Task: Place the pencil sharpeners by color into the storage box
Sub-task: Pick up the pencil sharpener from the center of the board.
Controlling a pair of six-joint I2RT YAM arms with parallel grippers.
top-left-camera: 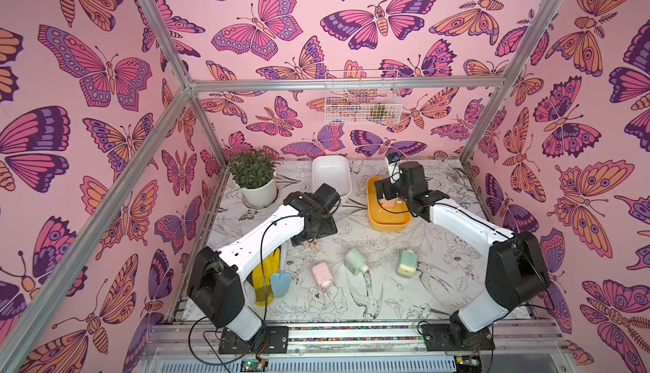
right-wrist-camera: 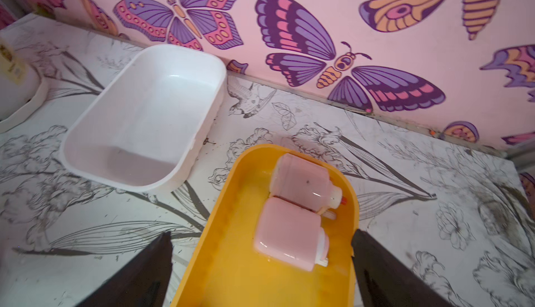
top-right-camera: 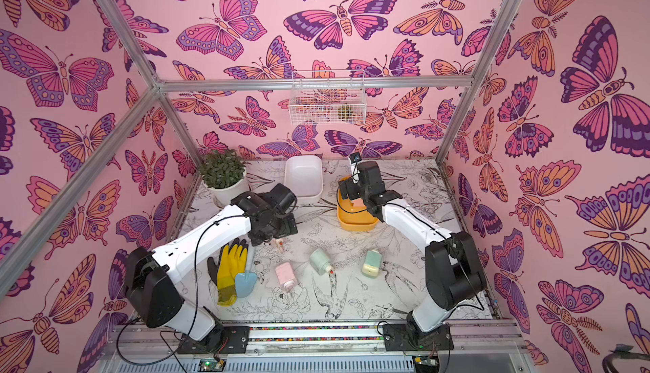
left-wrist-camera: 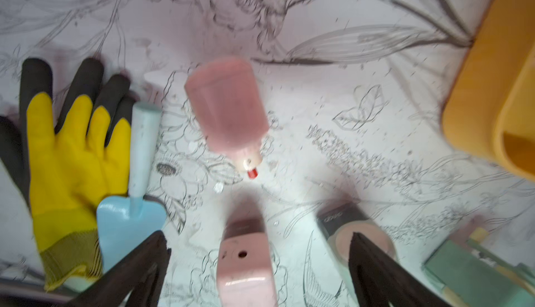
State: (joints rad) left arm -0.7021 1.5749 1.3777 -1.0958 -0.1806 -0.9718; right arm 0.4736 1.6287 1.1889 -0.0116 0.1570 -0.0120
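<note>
1. The counter (top-left-camera: 436,304) carries a white box (top-left-camera: 332,178) at the back, bare inside, and a yellow box (top-left-camera: 387,221) beside it, in which two pink sharpeners (right-wrist-camera: 292,213) lie side by side and touching, as seen in the right wrist view.
2. The right tool (right-wrist-camera: 260,262) is held over the yellow box with its jaws wide and nothing between them. If it is lowered or swung low from here, the box rim could be caught and the box dragged.
3. The left tool (left-wrist-camera: 257,265) is also spread wide and bare, above a pink sharpener (left-wrist-camera: 227,111) lying flat on the counter. Its long axis runs from the rounded body to the small red-tipped handle, which points toward the tool.
4. A second pink sharpener (left-wrist-camera: 246,262) sits just below the jaws; a close made too early could pinch the wrong one or knock both.
5. Two green sharpeners (top-left-camera: 357,260) and (top-left-camera: 408,264) lie flat toward the right arm's side, well apart. A green one dropped among the pink ones would spoil the sorting.
6. A yellow glove (top-right-camera: 228,272) and a blue shovel (top-right-camera: 246,278) lie near the pink ones and could be snagged by a wide jaw.
</note>
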